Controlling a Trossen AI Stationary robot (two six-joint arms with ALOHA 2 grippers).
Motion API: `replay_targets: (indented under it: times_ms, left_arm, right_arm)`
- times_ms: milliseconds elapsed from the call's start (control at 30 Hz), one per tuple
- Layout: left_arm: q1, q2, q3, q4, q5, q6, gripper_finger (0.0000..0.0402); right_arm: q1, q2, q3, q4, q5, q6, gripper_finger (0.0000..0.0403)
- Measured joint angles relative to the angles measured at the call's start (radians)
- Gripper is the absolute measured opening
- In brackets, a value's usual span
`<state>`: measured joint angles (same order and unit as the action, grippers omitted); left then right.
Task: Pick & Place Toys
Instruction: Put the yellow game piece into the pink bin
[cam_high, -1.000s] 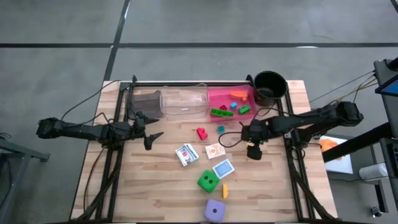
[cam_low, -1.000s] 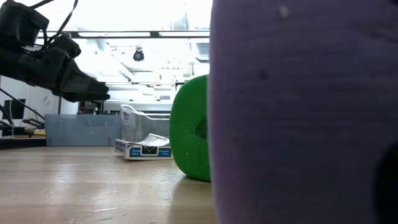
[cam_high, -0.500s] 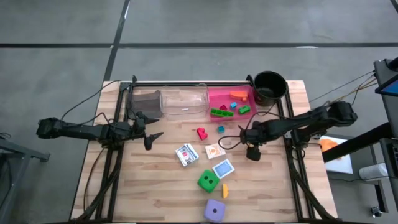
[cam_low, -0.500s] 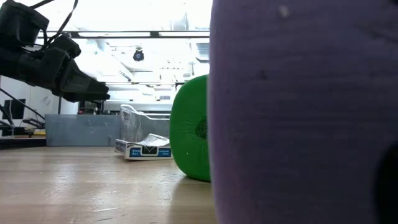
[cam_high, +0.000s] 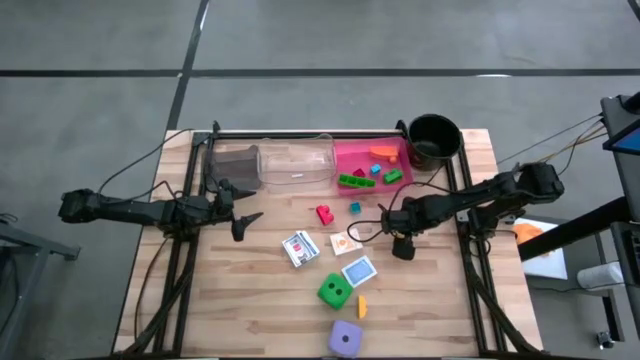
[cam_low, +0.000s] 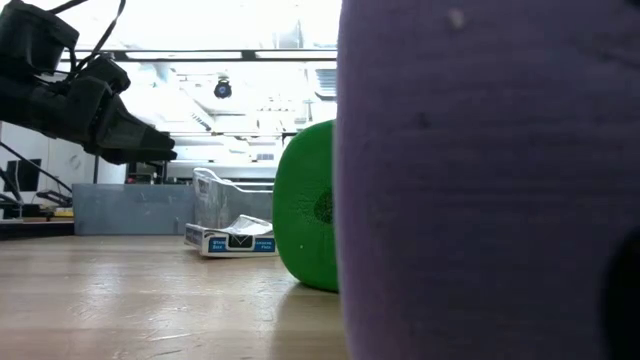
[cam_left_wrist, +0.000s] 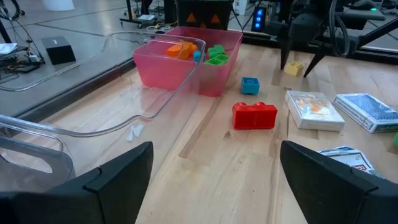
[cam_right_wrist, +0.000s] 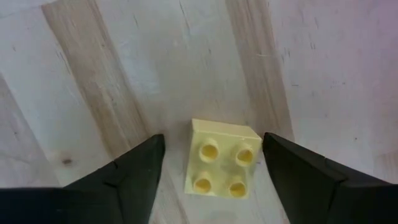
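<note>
Your right gripper (cam_right_wrist: 211, 163) hangs open over the yellow brick (cam_right_wrist: 223, 165), bare table (cam_high: 430, 290) either side. Your left gripper (cam_high: 243, 212) waits open. From above, the brick is hidden.

The high view looks straight down on the whole pale wooden slatted table (cam_high: 250, 290) and both arms. The low view sits at tabletop height, so near the large purple dice cube (cam_low: 490, 180) that the cube fills its right half, the green dice cube (cam_low: 305, 205) just behind. The left wrist view looks across the table towards the pink plastic tray (cam_left_wrist: 186, 59), shared with the high view. The right wrist view looks closely down on a small pale yellow studded brick (cam_right_wrist: 222, 158).
</note>
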<state>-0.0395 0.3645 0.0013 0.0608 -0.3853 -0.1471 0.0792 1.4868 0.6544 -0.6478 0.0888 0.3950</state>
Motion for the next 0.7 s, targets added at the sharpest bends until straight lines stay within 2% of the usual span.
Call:
replay_targets:
  times_ms: [100,233,267,567,700]
  left_arm:
    - [0.0,0.0,0.0,0.0,0.0,0.0,0.035]
    - [0.0,0.0,0.0,0.0,0.0,0.0,0.035]
    - [0.0,0.0,0.0,0.0,0.0,0.0,0.035]
    - [0.0,0.0,0.0,0.0,0.0,-0.001,0.035]
    - [0.0,0.0,0.0,0.0,0.0,-0.001,0.0351]
  right_arm:
    - [0.0,-0.002,0.003,0.002,-0.011,0.005,0.0227]
    - [0.002,-0.021,0.006,0.001,-0.035,0.019,0.0139]
    - [0.004,-0.027,0.006,0.0,-0.035,0.02,0.013]
    - [0.063,-0.075,0.034,0.009,-0.033,0.011,0.0133]
    - [0.114,-0.12,0.044,0.1,-0.033,-0.009,0.0133]
